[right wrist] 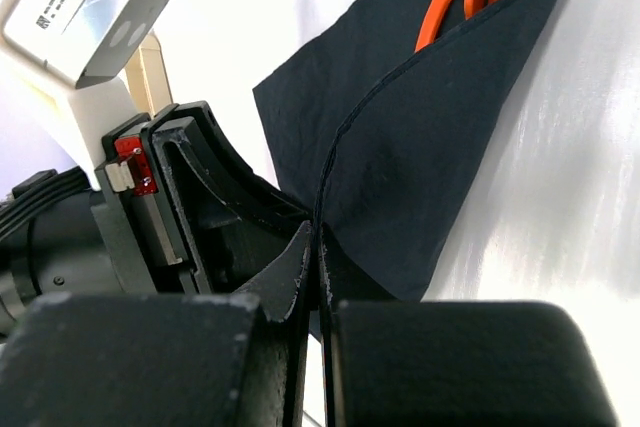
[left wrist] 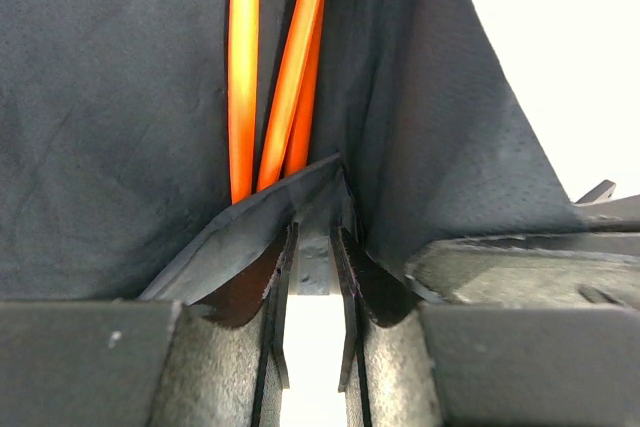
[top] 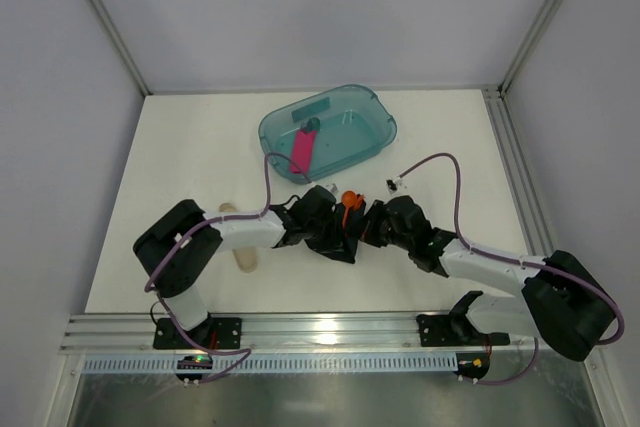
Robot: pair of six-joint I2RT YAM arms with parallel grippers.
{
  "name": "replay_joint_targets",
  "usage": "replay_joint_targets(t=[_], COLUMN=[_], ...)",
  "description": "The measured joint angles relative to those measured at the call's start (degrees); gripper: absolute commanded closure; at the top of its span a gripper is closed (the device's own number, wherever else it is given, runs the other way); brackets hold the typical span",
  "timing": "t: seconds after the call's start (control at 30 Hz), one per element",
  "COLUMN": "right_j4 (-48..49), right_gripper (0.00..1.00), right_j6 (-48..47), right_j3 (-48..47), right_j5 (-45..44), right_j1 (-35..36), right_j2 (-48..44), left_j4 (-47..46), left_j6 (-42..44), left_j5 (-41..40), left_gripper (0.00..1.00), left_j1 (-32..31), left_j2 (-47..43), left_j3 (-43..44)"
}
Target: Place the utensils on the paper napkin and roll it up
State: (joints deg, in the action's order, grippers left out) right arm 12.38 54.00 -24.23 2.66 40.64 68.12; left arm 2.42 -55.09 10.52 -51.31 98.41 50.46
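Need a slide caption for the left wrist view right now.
Left claw is partly open at a fold of the black paper napkin, orange utensils lying inside it.

On the white table (top: 180,157) you find a teal translucent tub (top: 375,112) holding a pink flat bar (top: 302,153); a pale beige tube (top: 244,260) lies well apart.

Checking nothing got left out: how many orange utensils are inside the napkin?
3 utensils lie in the napkin fold: one handle left, two overlapping right; more may be hidden.
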Motion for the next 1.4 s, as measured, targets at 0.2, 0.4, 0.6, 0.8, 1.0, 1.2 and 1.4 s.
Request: replay_joint_targets(t=[0.2,0.4,0.6,0.8,1.0,1.2,1.4], right_j4=[2.21,3.21,3.48,3.48,3.43,2.78,2.14], right_gripper=[0.96,0.96,0.96,0.96,0.96,0.96,0.96], right_j6=[0.17,0.15,-0.04,-0.09,-0.26,-1.33,-2.34], right_j3=[0.0,0.0,0.0,0.0,0.0,-0.11,-2.1], right_j5=[1.03,1.66,1.88,1.88,1.88,1.84,1.95], right_j1=[0.0,-0.02,-0.02,-0.02,-0.02,-0.02,-0.02], right_j2=[3.39,5.14,5.14,5.11,5.11,5.11,5.81], left_j4=[0.0,0.28,1.99,4.96,8.94,11.82,12.98], left_j6=[0.0,-0.04,-0.07,0.04,0.57,1.36,1.57], left_j5=[-0.02,-0.44,-1.29,-3.06,-5.42,-7.3,-7.58], left_gripper=[0.78,0.76,0.72,0.72,0.73,0.76,0.77], left_j1=[0.0,0.0,0.0,-0.02,-0.02,0.17,1.68], left_j2=[0.0,-0.07,-1.25,-3.37,-4.52,-4.85,-4.83], left_j3=[0.0,0.0,0.0,0.02,0.9,1.01,1.01])
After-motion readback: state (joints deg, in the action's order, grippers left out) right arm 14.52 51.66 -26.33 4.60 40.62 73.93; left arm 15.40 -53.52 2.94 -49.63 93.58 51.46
